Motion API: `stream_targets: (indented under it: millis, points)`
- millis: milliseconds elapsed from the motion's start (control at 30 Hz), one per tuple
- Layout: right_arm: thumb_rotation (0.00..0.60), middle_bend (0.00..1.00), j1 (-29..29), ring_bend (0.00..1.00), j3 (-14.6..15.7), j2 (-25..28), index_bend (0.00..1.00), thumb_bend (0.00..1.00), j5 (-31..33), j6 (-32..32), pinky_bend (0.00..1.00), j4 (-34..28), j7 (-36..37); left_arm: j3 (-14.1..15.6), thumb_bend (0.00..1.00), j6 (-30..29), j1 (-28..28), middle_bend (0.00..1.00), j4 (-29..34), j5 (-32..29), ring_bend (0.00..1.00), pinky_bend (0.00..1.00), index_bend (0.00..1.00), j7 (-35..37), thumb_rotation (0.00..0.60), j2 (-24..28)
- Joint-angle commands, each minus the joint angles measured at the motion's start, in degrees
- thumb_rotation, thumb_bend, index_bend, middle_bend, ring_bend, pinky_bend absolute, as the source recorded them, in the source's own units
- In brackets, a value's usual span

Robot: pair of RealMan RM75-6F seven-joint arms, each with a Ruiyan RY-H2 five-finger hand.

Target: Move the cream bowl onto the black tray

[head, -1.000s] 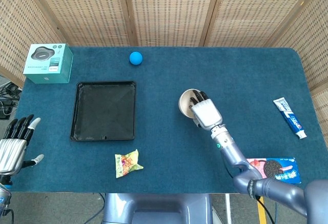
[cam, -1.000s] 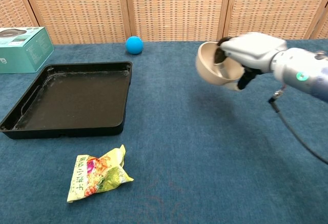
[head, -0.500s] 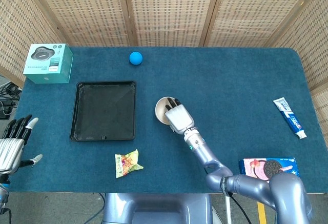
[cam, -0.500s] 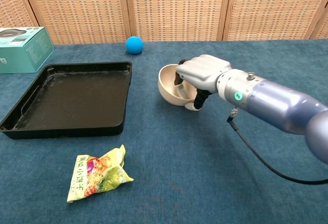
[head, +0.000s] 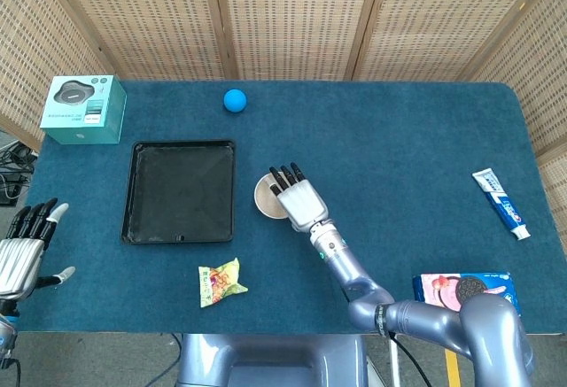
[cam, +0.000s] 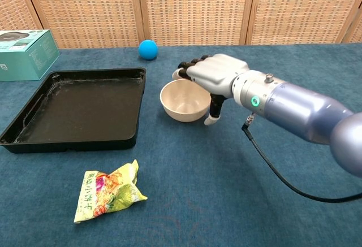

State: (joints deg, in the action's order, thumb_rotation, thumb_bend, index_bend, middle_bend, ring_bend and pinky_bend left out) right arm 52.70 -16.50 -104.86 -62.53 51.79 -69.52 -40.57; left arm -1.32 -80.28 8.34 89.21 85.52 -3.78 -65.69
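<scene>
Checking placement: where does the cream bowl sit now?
In both views, the cream bowl sits on the blue tablecloth right of the black tray, not on it.

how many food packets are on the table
2: a yellow snack bag near the front edge below the tray, and a cookie pack at the front right corner, partly hidden by the arm.

Bowl (cam: 181, 101) just right of tray (cam: 34, 131), seemingly apart.

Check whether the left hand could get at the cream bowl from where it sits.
Probably not easily. The left hand sits at the table's far left edge, and the black tray lies between it and the bowl. The right hand is already at the bowl's rim.
</scene>
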Motion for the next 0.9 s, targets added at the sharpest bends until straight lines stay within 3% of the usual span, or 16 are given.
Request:
stream_targets:
  millis: [33,233,433,767,900]
  points:
    - [0.600,0.00,-1.45,0.00,-0.15,4.22,0.10,0.24,0.80,2.88,0.10,-5.32,-2.62,-0.03,0.05,-0.64,-0.15,0.00,0.03,0.32,0.00,0.00,0.00,-0.02,0.600,-0.06]
    - [0.600,0.00,-7.04,0.00,1.73,14.53,0.01,0.19,1.10,8.73,0.03,-17.98,-3.31,-0.52,0.05,-1.54,-0.61,0.00,-0.32,-0.44,0.00,0.00,0.00,0.11,0.600,-0.27]
    - [0.600,0.00,-15.22,0.00,6.32,22.98,0.00,0.16,-3.62,15.39,0.00,-25.26,4.47,-0.34,0.05,-2.22,-0.57,0.00,0.83,0.53,0.00,0.00,0.00,-2.06,0.600,-0.62]
    - [0.600,0.00,-29.18,0.00,15.58,29.53,0.00,0.15,-16.05,28.50,0.00,-21.52,22.78,-0.15,0.05,-2.63,-0.48,0.00,0.94,1.19,0.00,0.00,0.00,-5.27,0.600,-2.43]
    - [0.600,0.00,-32.95,0.00,18.28,29.80,0.00,0.15,-19.65,32.69,0.00,-18.61,25.45,-0.04,0.05,-2.53,-0.36,0.00,0.92,1.43,0.00,0.00,0.00,-6.01,0.600,-2.83]
